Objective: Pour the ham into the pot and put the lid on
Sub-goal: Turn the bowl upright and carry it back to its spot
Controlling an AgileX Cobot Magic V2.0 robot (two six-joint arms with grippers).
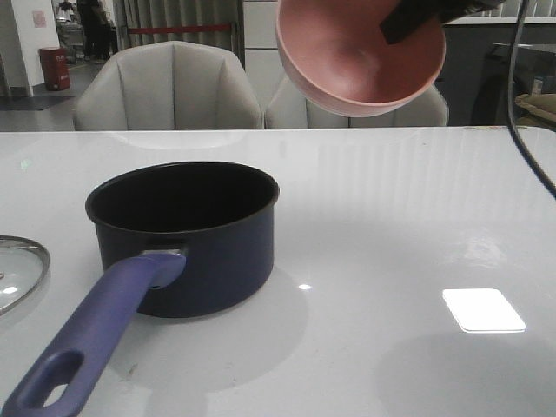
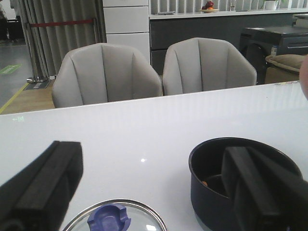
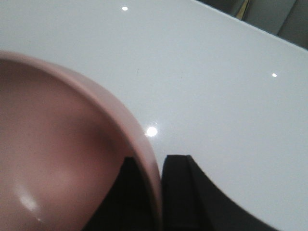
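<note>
The dark navy pot [image 1: 208, 252] stands left of centre on the white table, its purple-blue handle [image 1: 95, 330] pointing toward the near edge. One small orange chunk of ham [image 2: 205, 183] shows on its black floor. High above the table, to the right of the pot, my right gripper [image 1: 408, 24] is shut on the rim of a tilted pink bowl [image 1: 356, 61], whose visible inside is bare. The glass lid [image 1: 17, 265] lies flat at the far left. My left gripper [image 2: 149, 154] hangs open over the lid [image 2: 139, 216], near its blue knob [image 2: 109, 219], with the pot [image 2: 207, 207] beside it.
Two grey chairs [image 1: 169, 87] stand behind the table's far edge. A black cable [image 1: 521, 130] hangs down at the right. A bright window reflection [image 1: 483, 310] lies on the table at the front right.
</note>
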